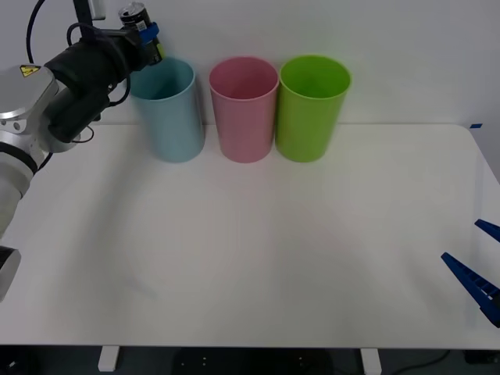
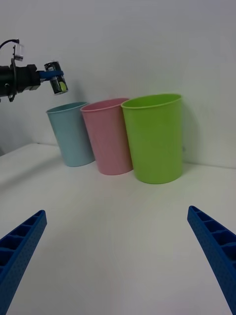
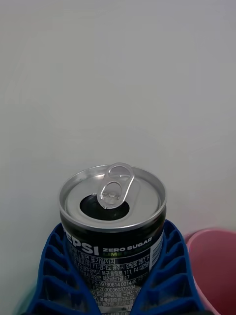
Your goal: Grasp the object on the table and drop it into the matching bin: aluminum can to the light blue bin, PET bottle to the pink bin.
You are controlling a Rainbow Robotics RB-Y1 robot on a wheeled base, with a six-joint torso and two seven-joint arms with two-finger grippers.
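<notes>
I am holding the aluminum can (image 3: 113, 216), light, thin-walled and probably dentable, by the middle of its sides in the closed left end effector (image 1: 148, 41) above the light blue bin (image 1: 168, 109), while the right end effector (image 2: 118, 261) is waiting open over the bench (image 1: 273, 250).

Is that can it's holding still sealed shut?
No, the aluminum can in the left gripper has its tab lifted and its mouth open.

Can (image 3: 112, 224) lower half hidden btwn left claw (image 3: 110, 275) fingers, cut by edge.
</notes>
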